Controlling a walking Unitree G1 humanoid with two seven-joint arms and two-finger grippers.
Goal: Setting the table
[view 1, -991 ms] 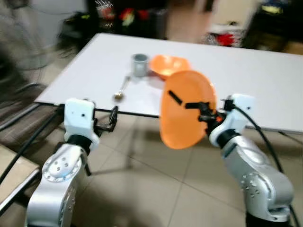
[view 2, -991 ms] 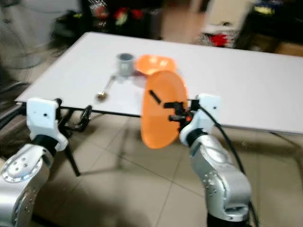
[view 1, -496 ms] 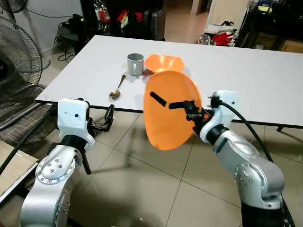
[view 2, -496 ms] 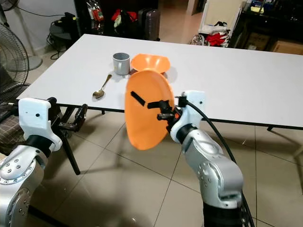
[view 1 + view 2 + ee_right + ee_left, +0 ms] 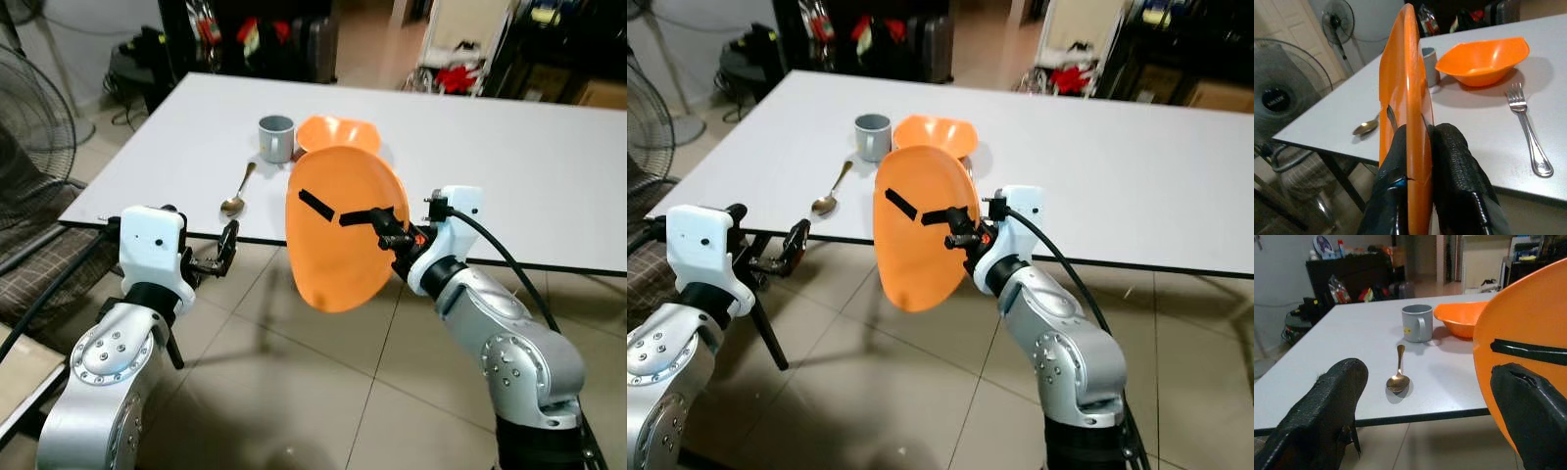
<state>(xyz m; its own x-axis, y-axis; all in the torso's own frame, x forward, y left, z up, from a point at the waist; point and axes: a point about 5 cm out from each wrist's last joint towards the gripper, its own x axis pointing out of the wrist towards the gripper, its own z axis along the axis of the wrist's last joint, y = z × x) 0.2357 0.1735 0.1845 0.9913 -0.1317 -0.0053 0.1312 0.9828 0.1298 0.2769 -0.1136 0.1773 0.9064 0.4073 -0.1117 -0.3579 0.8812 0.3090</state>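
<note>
Plainly, right tool (image 5: 377, 221) pinches the orange plate (image 5: 338, 240); left tool (image 5: 217, 257) gapes wide; no writing legible.

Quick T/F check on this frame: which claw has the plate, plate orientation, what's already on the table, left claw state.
1. The right claw is shut on the orange plate. True.
2. The plate lies flat on the table. False: it is held on edge in the air, at the table's near edge, not yet set down.
3. An orange bowl, a grey mug, a spoon and a fork are on the table. True.
4. The left claw holds the spoon. False: it is open and holds nothing; the spoon lies on the table.
5. The mug stands inside the bowl. False: it stands on the table beside the bowl.
</note>
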